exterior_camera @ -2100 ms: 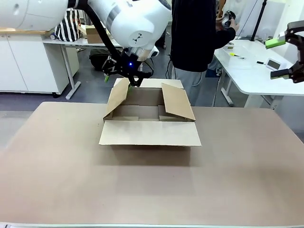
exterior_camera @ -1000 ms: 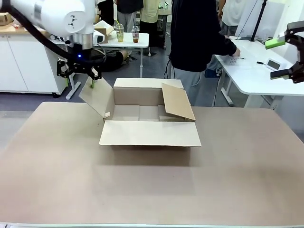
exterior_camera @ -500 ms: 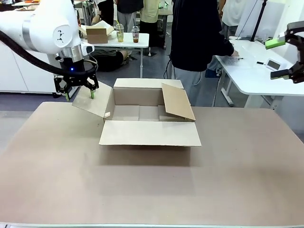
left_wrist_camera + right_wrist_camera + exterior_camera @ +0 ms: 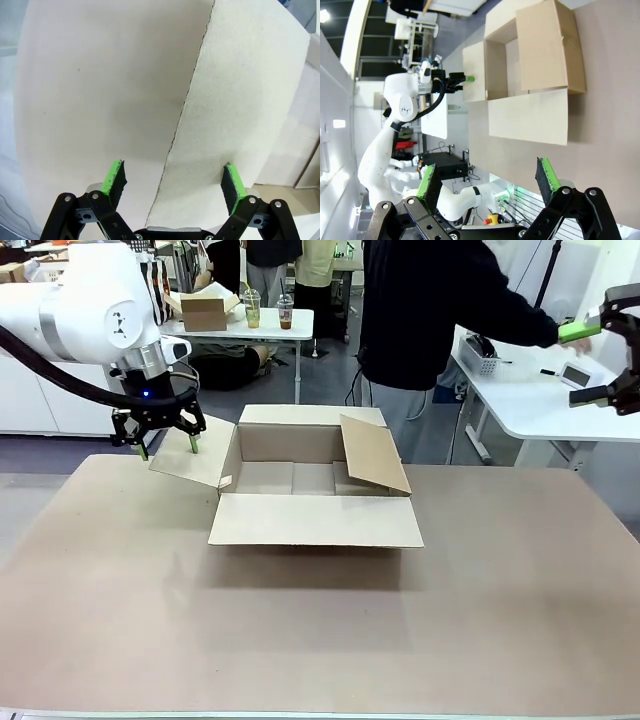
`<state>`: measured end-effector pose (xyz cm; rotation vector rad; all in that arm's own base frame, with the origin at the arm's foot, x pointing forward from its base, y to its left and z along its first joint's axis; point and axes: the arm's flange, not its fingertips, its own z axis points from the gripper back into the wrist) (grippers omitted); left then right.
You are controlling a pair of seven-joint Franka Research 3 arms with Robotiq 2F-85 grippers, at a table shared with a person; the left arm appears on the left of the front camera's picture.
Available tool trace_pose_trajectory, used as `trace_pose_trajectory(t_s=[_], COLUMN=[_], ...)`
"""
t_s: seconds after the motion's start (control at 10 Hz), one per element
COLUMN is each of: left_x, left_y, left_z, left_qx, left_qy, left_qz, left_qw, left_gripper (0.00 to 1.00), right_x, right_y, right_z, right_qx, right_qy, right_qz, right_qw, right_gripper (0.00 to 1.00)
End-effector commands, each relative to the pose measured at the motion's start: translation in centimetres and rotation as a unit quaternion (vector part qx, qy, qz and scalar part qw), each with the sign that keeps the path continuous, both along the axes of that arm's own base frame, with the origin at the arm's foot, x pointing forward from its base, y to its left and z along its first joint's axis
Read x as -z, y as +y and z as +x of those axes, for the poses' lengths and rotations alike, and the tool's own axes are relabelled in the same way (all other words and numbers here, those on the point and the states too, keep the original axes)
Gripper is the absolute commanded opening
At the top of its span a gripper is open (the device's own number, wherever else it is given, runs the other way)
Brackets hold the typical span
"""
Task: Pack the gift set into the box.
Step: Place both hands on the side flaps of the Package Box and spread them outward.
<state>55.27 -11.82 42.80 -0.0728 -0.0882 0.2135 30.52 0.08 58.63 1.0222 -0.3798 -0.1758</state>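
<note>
The box [image 4: 315,520], a shallow brown carton, lies open at the table's far middle. Its front flap lies flat toward me and its right flap [image 4: 374,453] leans inward. The left flap [image 4: 192,457] is folded outward and down. My left gripper [image 4: 167,448] hangs at that flap's outer edge, open, and in the left wrist view the flap [image 4: 240,100] runs between the spread green pads [image 4: 115,177] without being pinched. My right gripper [image 4: 585,362] is held high at the right, open and empty; from its wrist the box [image 4: 525,60] lies far below. The gift set is out of view.
A person [image 4: 430,310] in dark clothes stands behind the box, one arm stretched toward a white side table [image 4: 520,380] at the right. Another table [image 4: 240,325] with a small carton and cups stands farther back. Bare brown tabletop [image 4: 320,630] spreads in front of the box.
My left gripper swung the box's left flap from leaning inward to folded outward, moving left and down with it. The person's arm has reached out to the right. The right gripper stayed put.
</note>
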Motion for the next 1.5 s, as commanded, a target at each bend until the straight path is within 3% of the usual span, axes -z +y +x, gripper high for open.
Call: trace_pose_trajectory(t_s=[0.0,0.1,0.4,0.5,0.7,0.8,0.9,1.0,1.1,1.3,1.4], left_x=[-0.2,-0.2,-0.2,-0.2,-0.2,-0.2,-0.2,-0.2,-0.2,-0.2,-0.2], left_y=[-0.1,-0.1,-0.1,-0.1,-0.1,-0.1,-0.1,-0.1,-0.1,-0.1,-0.1], left_z=[0.0,0.0,0.0,0.0,0.0,0.0,0.0,0.0,0.0,0.0,0.0], left_qx=[-0.009,-0.009,-0.009,-0.009,-0.009,-0.009,-0.009,-0.009,-0.009,-0.009,-0.009], left_qy=[0.003,0.003,0.003,0.003,0.003,0.003,0.003,0.003,0.003,0.003,0.003], left_qz=[0.014,0.014,0.014,0.014,0.014,0.014,0.014,0.014,0.014,0.014,0.014], left_qw=[1.000,1.000,1.000,1.000,1.000,1.000,1.000,1.000,1.000,1.000,1.000], left_gripper=[1.00,1.00,1.00,1.00,1.00,1.00,1.00,1.00,1.00,1.00,1.00], right_x=[0.0,-0.6,-0.9,-0.8,1.2,2.7,3.7,3.6,4.0,4.4,3.6], right_y=[0.0,1.0,13.0,16.6,22.1,22.7,22.1,18.4,23.0,21.0,22.9], right_z=[0.0,0.9,7.7,9.6,12.1,12.1,11.4,10.3,11.8,12.1,12.2], right_qx=[0.000,0.049,-0.017,-0.027,-0.060,-0.083,-0.098,-0.123,-0.108,-0.113,-0.109], right_qy=[0.000,0.000,-0.020,-0.049,-0.068,-0.066,-0.062,-0.064,-0.077,-0.067,-0.033], right_qz=[0.000,-0.044,-0.233,-0.322,-0.464,-0.477,-0.464,-0.364,-0.464,-0.445,-0.489], right_qw=[1.000,0.998,0.972,0.945,0.881,0.873,0.878,0.921,0.876,0.886,0.865], right_gripper=[1.00,1.00,1.00,1.00,1.00,1.00,1.00,1.00,1.00,1.00,1.00])
